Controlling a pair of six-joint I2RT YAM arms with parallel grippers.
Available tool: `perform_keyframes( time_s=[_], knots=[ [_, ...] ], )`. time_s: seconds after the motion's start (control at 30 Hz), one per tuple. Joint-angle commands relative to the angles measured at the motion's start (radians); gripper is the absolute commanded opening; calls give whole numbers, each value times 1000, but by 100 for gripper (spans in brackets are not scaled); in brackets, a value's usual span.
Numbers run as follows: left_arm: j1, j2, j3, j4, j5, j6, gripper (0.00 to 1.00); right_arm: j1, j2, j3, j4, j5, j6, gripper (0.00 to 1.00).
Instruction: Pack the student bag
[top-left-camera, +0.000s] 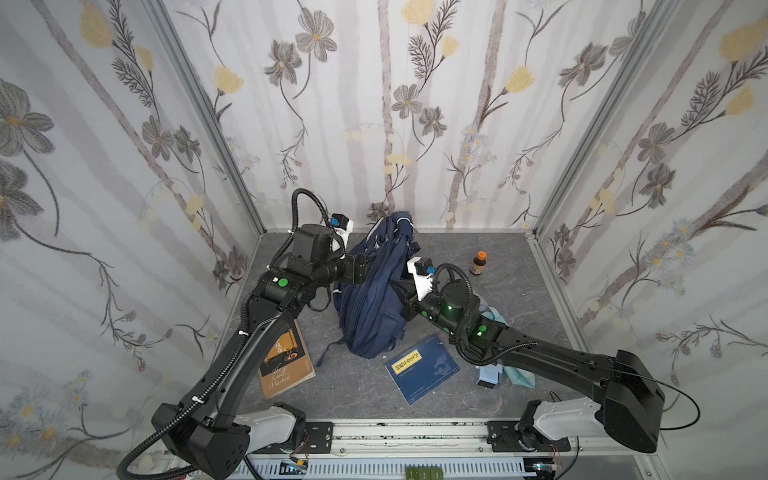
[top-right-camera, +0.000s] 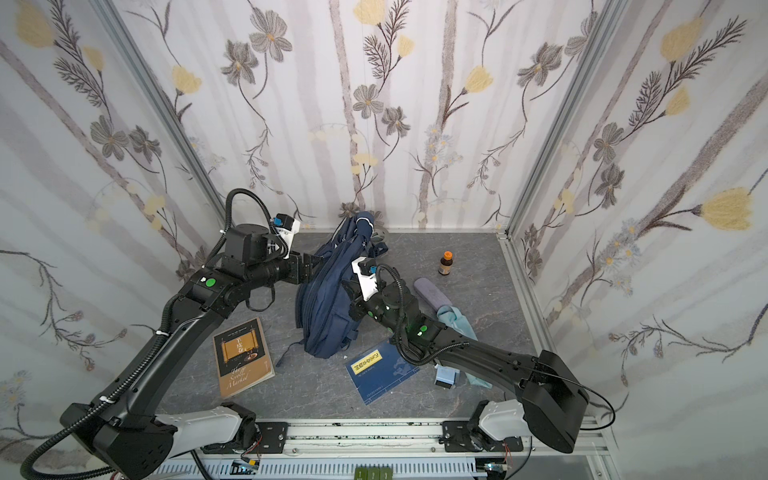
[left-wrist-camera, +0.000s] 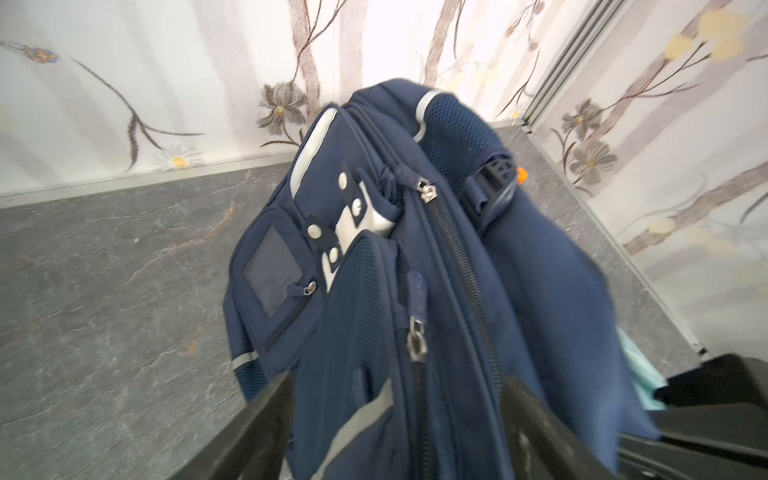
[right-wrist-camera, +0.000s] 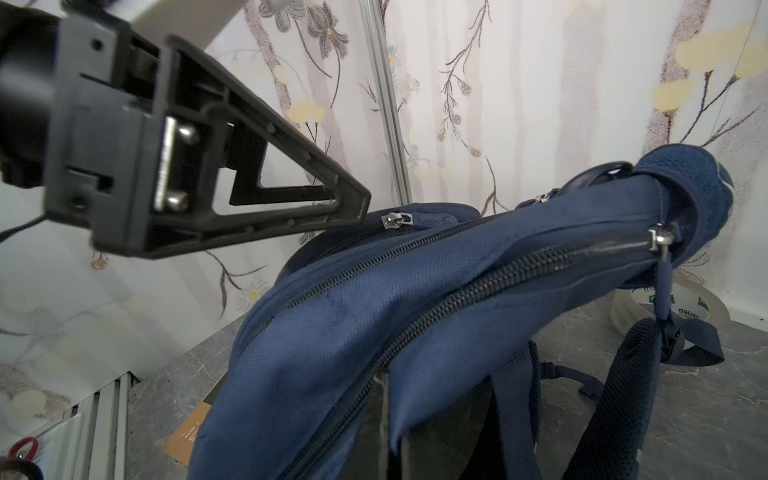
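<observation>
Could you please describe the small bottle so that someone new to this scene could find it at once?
Start at the big navy student bag. To its right in both top views and farther back, a small brown bottle stands upright, alone. Its orange cap sets it apart from the flat blue book and brown book.

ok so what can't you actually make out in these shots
Inside of the bag: no view looks in; its own folded cloth covers it.
Right tool tips: buried in the bag's cloth in both top views.
Pale blue box: partly under the right arm in both top views.
Bottle label: too small to read in both top views.
Tape roll: partly behind the bag in the right wrist view.
</observation>
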Motion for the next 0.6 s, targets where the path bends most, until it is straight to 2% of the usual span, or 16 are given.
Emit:
perform_keyframes(
  time_s=[0.0, 0.23, 0.57],
  knots=[
    [-2, 5, 29, -54, 96, -42, 74, 1, 22, 31, 125, -9, 45, 0],
    [-24, -16, -23, -64, 219, -34, 63, 1, 56, 74, 110, -19, 54, 0],
    [-48, 54, 23, -141, 223, 26, 64, 1, 63, 81, 128, -48, 77, 0]
  ],
)
